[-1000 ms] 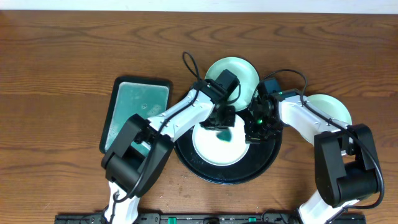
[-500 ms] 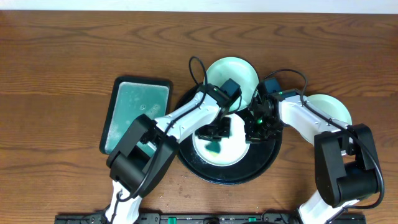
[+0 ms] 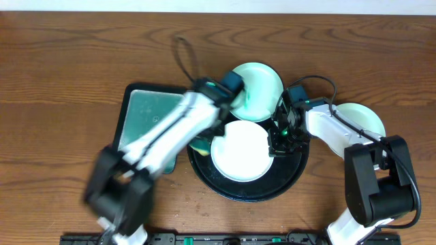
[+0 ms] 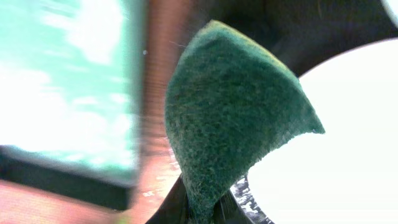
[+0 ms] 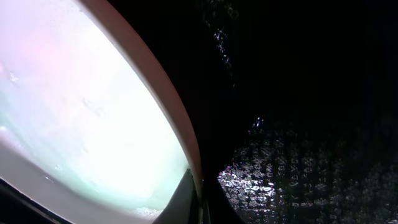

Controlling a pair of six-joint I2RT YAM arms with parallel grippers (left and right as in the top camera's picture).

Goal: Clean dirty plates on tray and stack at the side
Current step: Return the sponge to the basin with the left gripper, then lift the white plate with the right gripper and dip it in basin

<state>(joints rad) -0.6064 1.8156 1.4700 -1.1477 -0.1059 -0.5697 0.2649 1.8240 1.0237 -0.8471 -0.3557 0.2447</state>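
One plate (image 3: pixel 238 160) on tray (image 3: pixel 293 173) looks wiped; left pincer (image 4: pixel 202 208) holds sponge (image 4: pixel 230 112), right pincer (image 3: pixel 278 141) nips plate rim; next, lift to side.

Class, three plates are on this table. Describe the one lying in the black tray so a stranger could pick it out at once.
Find the large round glossy black tray in the middle of the wooden table. The round white plate lies inside it. Unlike the teal-tinted plate behind the tray and the one to its right, it looks plain white.
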